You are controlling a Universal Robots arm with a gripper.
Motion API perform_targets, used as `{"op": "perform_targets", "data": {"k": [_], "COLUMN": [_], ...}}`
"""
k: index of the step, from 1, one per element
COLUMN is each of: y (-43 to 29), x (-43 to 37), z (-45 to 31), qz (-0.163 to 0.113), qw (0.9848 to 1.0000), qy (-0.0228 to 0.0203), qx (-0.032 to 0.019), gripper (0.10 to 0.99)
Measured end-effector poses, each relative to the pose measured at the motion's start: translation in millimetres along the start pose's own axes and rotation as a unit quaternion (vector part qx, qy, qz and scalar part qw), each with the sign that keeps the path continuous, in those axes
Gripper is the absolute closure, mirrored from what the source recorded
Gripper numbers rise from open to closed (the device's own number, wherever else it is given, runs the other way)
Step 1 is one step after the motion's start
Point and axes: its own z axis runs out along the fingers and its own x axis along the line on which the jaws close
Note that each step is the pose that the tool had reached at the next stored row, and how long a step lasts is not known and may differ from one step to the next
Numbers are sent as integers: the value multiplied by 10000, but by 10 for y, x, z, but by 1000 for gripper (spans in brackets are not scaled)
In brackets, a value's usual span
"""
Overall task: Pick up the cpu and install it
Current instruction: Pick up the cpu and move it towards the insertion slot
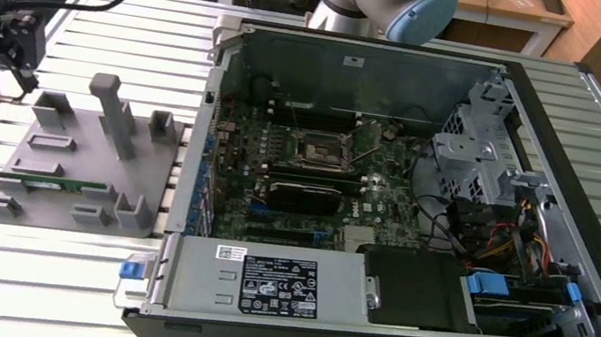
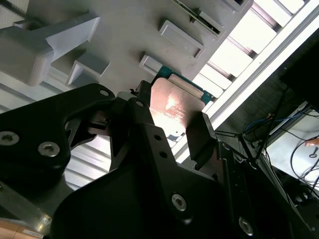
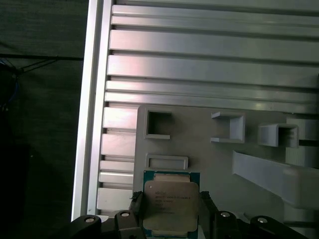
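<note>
Our hand [image 2: 172, 112] is clamped on two opposite edges of the cpu [image 3: 171, 204], in the air off the corner of the grey tray [image 3: 209, 164] on the table [image 3: 199, 69], so we want a level, straight lift with no twisting, for it's a flat square chip, silvery lid, green rim.

The cpu [image 3: 171, 204] [image 2: 175, 101] is a small, flat, square chip. A silvery metal lid with clipped corners covers most of its top, and faint lines of print cross the lid. A thin green board shows as a narrow border around the lid. In the second wrist view the lid reflects a warm, pinkish glare. It faces lid upward, level, with its sides parallel to those of the grey fixture plate [image 3: 199, 149]. It hangs in the gripper's fingers, in the air off one corner of that plate.
</note>
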Motion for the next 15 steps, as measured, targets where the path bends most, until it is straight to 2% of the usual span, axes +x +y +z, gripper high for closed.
{"op": "perform_targets", "data": {"k": [15], "y": [3], "x": [0], "z": [-53], "qz": [0], "qw": [10000], "qy": [0], "qx": [0], "gripper": [557]}}
